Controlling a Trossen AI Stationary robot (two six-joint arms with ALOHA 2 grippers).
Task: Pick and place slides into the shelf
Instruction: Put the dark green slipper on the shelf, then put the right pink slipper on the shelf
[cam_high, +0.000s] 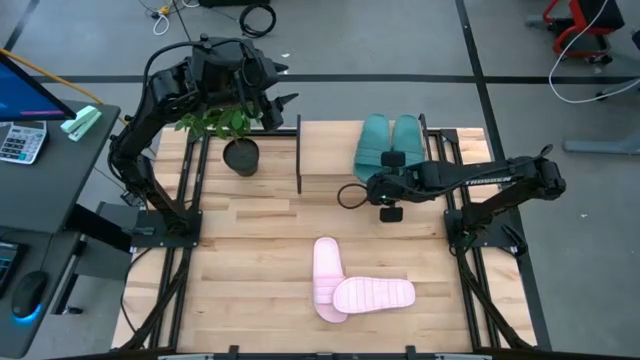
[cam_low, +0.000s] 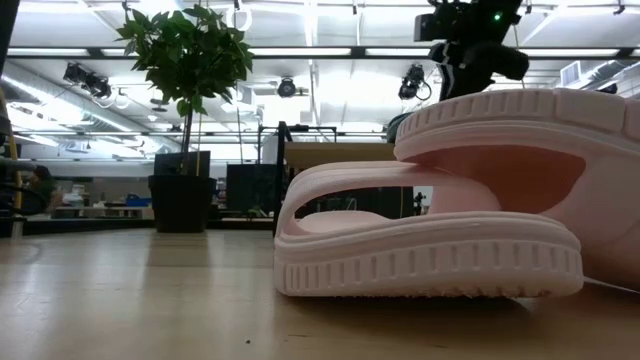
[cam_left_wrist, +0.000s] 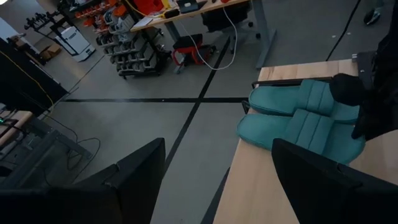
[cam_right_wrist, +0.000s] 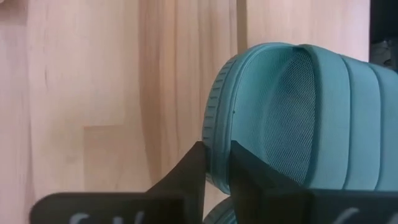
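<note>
Right end effector (cam_high: 388, 187) was seen reaching in from the tabletop's right edge to the teal slides (cam_high: 390, 143), its fingers (cam_right_wrist: 249, 171) closed to a narrow gap around the toe rim of one teal slide (cam_right_wrist: 292, 118). Both teal slides were lying side by side on the shelf (cam_high: 330, 150) at the tabletop's far edge. The two pink slides (cam_high: 352, 287) were found near the tabletop's near edge, touching, one resting partly on the other. Left end effector (cam_high: 272, 95) was held beyond the far left corner, above a potted plant (cam_high: 232, 135), its fingers (cam_left_wrist: 140, 174) spread wide apart and holding nothing.
</note>
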